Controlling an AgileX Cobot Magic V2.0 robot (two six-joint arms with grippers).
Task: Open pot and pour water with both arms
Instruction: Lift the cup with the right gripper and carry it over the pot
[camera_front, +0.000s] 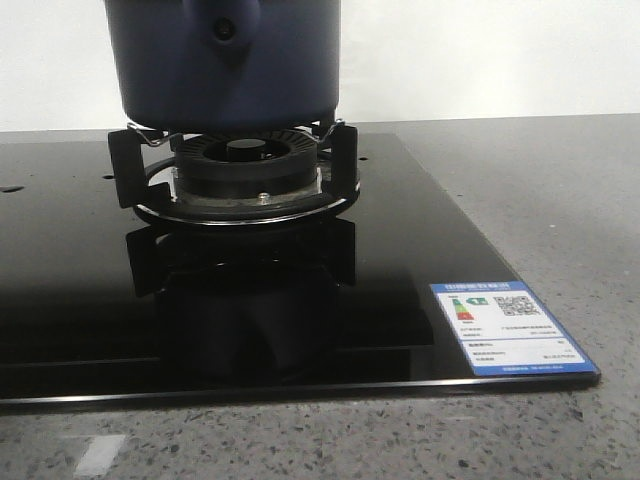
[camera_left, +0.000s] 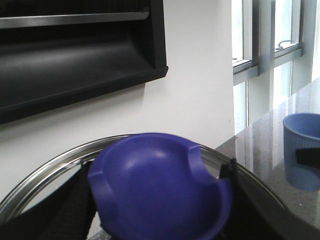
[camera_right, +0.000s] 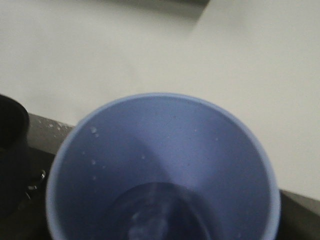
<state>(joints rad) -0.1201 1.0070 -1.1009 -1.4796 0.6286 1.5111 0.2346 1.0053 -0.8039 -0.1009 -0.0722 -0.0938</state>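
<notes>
The dark navy pot (camera_front: 225, 60) stands on the burner's black supports; its top is cut off in the front view. Its dark side also shows in the right wrist view (camera_right: 10, 155). My left gripper (camera_left: 160, 200) is shut on the lid's blue knob (camera_left: 160, 185), black fingers (camera_left: 75, 200) on both sides, with the lid's steel rim (camera_left: 45, 167) behind it. The pale-blue cup (camera_right: 165, 165) fills the right wrist view, a little water in its bottom. It also shows in the left wrist view (camera_left: 300, 145) with a black finger (camera_left: 306, 156) of my right gripper on its side.
The burner (camera_front: 245, 165) sits in a black glass hob (camera_front: 400, 250) with a label sticker (camera_front: 505, 328) at its front right corner. Grey speckled counter (camera_front: 580, 200) surrounds it. A black range hood (camera_left: 75, 55) hangs on the white wall; windows (camera_left: 270, 45) stand beyond.
</notes>
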